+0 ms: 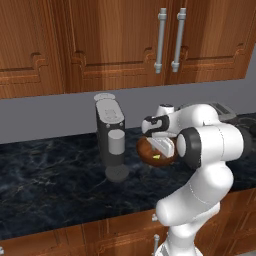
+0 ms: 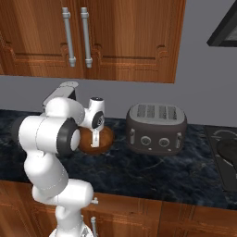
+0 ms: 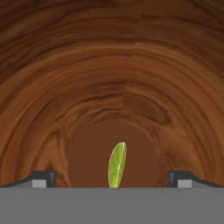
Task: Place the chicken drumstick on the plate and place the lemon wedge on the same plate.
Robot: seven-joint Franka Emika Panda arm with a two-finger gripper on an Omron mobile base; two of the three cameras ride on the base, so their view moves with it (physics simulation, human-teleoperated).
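My gripper (image 3: 112, 179) reaches down into a round brown wooden bowl (image 3: 112, 87) and is open, with its fingertips (image 3: 43, 178) wide apart near the bowl's floor. The lemon wedge (image 3: 117, 165), a thin yellow-green sliver, stands on edge on the bowl's bottom between the two tips, touching neither. From the left base view the wedge (image 1: 157, 156) shows as a yellow speck inside the bowl (image 1: 150, 155), just under the gripper (image 1: 162, 145). In the right base view the hand (image 2: 96, 136) covers part of the bowl (image 2: 104, 139). The chicken drumstick and the plate are out of view.
A dark grey coffee machine (image 1: 111, 140) stands on the black marble counter (image 1: 50, 175) left of the bowl. A grey toaster (image 2: 156, 128) sits to the bowl's right, and a stovetop (image 2: 227, 152) lies beyond it. Wooden cabinets (image 1: 125, 40) hang above.
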